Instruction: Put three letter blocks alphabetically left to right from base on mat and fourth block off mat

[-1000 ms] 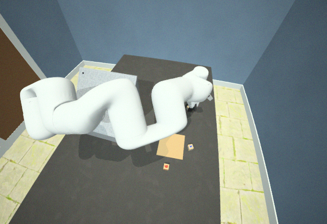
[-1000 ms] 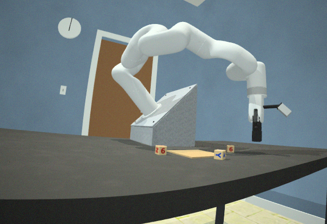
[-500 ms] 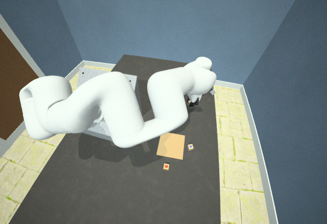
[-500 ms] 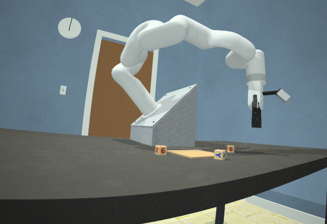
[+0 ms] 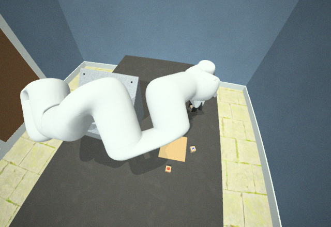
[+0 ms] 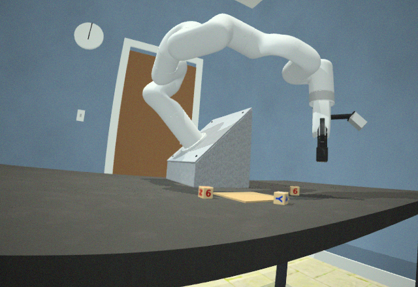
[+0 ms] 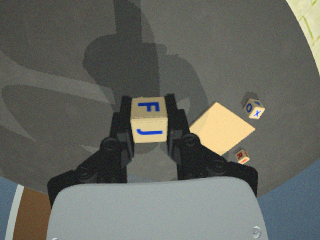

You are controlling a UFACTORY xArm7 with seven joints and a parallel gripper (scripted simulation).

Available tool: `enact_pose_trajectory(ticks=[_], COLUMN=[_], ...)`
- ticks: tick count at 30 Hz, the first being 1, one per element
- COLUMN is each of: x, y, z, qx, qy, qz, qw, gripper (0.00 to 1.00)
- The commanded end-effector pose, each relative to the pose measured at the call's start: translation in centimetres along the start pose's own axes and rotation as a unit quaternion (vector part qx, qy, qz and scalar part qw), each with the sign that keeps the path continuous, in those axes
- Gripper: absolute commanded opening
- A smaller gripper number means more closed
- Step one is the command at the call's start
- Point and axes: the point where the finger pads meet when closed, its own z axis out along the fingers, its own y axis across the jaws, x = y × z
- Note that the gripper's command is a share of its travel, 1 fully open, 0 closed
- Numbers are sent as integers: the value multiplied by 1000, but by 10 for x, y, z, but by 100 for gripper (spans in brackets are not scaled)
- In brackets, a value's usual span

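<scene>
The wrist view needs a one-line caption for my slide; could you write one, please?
Gripper shut on a lettered block, held high above the table, with the tan mat below.

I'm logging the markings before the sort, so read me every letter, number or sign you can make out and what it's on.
"F" and "J", blue: two faces of the block in the claw.
"6", red, beside a blurred red mark: block left of the mat.
"Y", blue: block by the mat's right corner; its top shows a blue mark, maybe "X".
"6", red: far block.
Wall clock: no numerals.
</scene>
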Motion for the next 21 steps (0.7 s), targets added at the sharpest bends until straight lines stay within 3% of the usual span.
enact_pose_trajectory(ticks=[1,19,21], x=[-13,-67,-80], y=[14,58,66], z=[-5,-7,-7], qx=[6,5,4], qy=[7,10,10], qz=[-59,-233,-272], qw=[998,972,962], gripper=[21,21,21])
